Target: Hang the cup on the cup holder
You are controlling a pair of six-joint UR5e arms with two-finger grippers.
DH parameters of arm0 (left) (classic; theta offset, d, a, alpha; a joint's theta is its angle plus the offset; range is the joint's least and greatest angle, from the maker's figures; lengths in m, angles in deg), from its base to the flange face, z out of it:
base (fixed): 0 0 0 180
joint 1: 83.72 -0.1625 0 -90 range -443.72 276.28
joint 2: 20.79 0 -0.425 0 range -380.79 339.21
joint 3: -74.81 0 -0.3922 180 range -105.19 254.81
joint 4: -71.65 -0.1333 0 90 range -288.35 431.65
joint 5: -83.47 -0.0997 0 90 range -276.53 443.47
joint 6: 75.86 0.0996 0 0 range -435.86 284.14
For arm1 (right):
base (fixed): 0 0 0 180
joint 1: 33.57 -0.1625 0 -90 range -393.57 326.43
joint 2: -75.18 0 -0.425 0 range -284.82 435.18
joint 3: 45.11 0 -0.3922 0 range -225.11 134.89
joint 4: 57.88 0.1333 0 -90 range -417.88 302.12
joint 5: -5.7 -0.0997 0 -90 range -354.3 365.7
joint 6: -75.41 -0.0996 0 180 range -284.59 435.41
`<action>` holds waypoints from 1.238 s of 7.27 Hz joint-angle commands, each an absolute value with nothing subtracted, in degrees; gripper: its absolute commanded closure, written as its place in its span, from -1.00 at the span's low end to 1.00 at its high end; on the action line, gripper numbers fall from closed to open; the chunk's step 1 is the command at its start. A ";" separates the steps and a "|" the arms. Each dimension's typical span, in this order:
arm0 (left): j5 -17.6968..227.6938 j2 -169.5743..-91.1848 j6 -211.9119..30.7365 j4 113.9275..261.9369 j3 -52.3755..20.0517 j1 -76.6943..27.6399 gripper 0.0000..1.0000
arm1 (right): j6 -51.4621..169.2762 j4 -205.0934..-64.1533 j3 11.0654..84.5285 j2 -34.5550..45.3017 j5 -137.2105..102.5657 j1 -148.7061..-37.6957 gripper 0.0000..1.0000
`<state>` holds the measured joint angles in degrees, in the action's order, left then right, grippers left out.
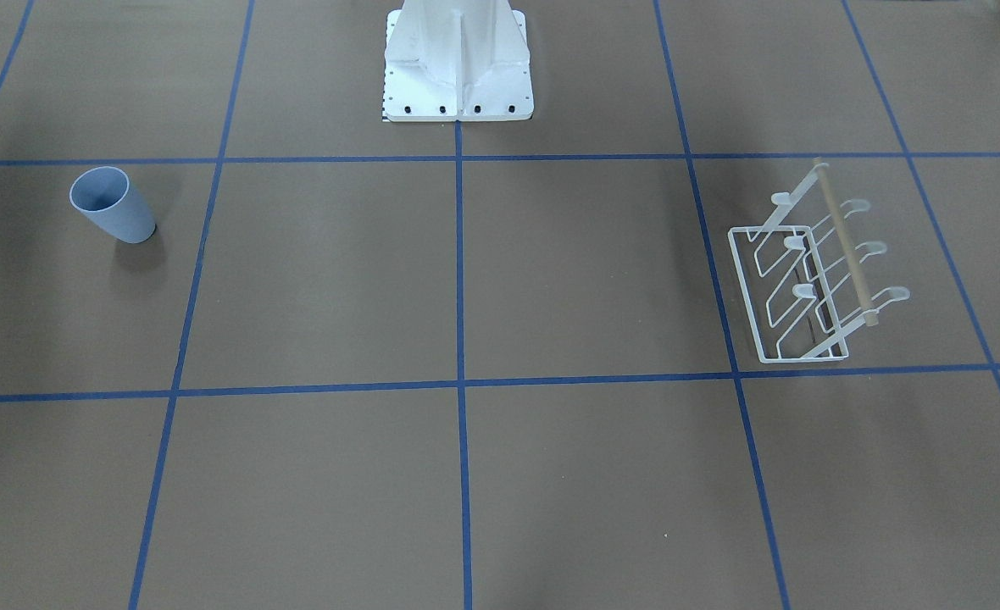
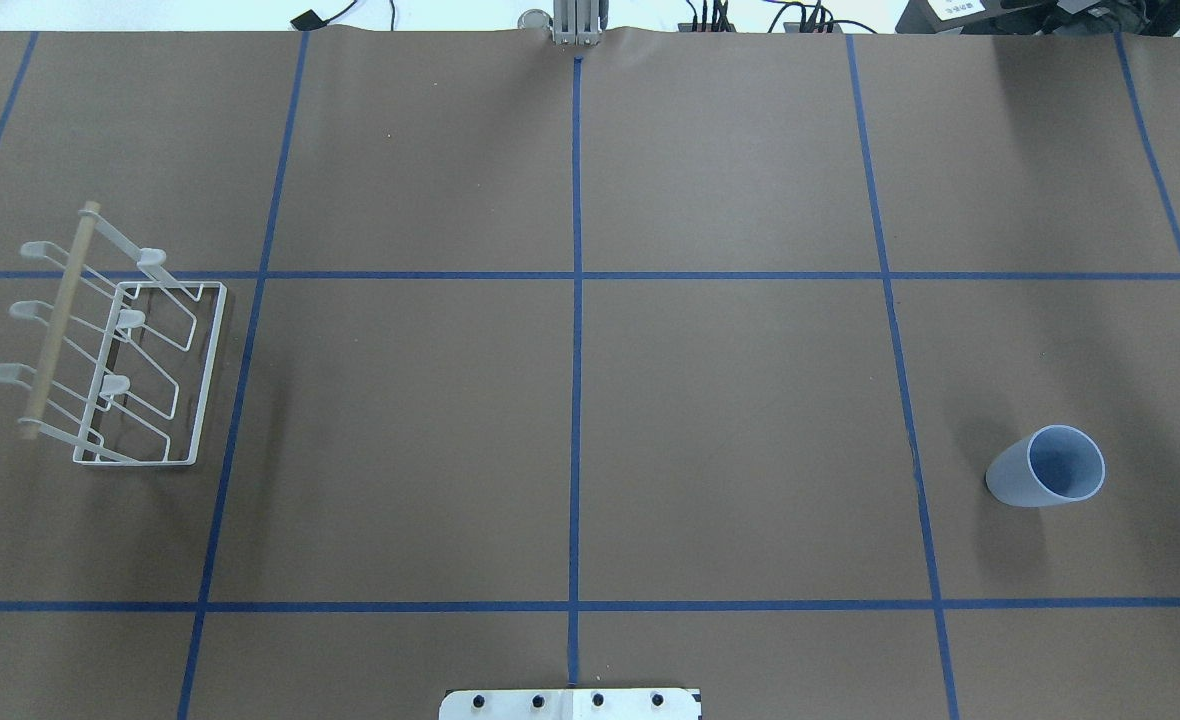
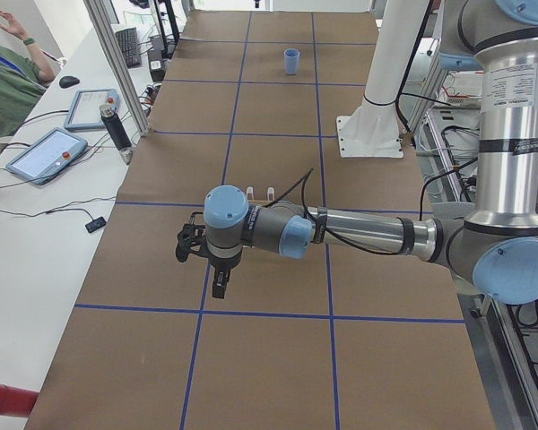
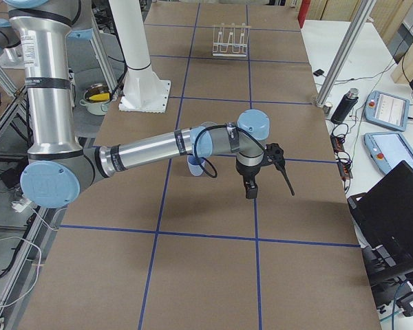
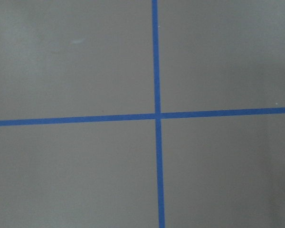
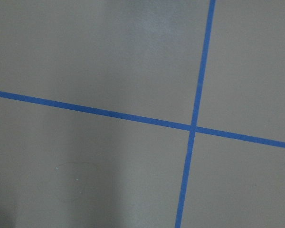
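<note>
The light-blue cup (image 1: 114, 207) stands upright on the brown table on my right side (image 2: 1045, 468). In the exterior right view the cup (image 4: 195, 165) is partly hidden behind my right arm. The white wire cup holder (image 1: 813, 280) with its wooden top bar stands on my left side (image 2: 120, 360), with nothing on its prongs. My left gripper (image 3: 183, 245) hovers above the table in front of the rack. My right gripper (image 4: 246, 182) hovers in front of the cup. Both show only in the side views, so I cannot tell whether they are open or shut. The wrist views show only table and blue tape.
The robot's white pedestal (image 1: 458, 68) stands at the table's middle edge. Blue tape lines (image 2: 576, 330) grid the table. Tablets (image 3: 49, 152) and a laptop (image 4: 399, 206) lie on the operators' desk, and a person (image 3: 9, 81) sits beside it.
</note>
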<state>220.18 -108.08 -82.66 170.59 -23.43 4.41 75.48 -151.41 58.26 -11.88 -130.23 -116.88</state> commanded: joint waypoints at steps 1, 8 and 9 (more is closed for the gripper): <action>222.07 -108.76 -82.89 171.32 -23.80 4.26 -0.97 | 67.22 -142.82 58.33 -11.39 -135.35 -110.52 -1.00; 222.24 -108.32 -82.89 171.50 -22.40 3.99 -0.98 | 46.27 -132.76 70.27 -28.33 -130.65 -97.40 -1.00; 222.24 -108.32 -82.98 171.50 -22.49 4.08 -0.98 | 45.45 -132.76 70.81 -29.75 -130.18 -96.60 -1.00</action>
<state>222.21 -108.34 -82.91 171.50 -22.43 4.00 47.92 -132.78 69.37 -27.30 -131.64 -98.07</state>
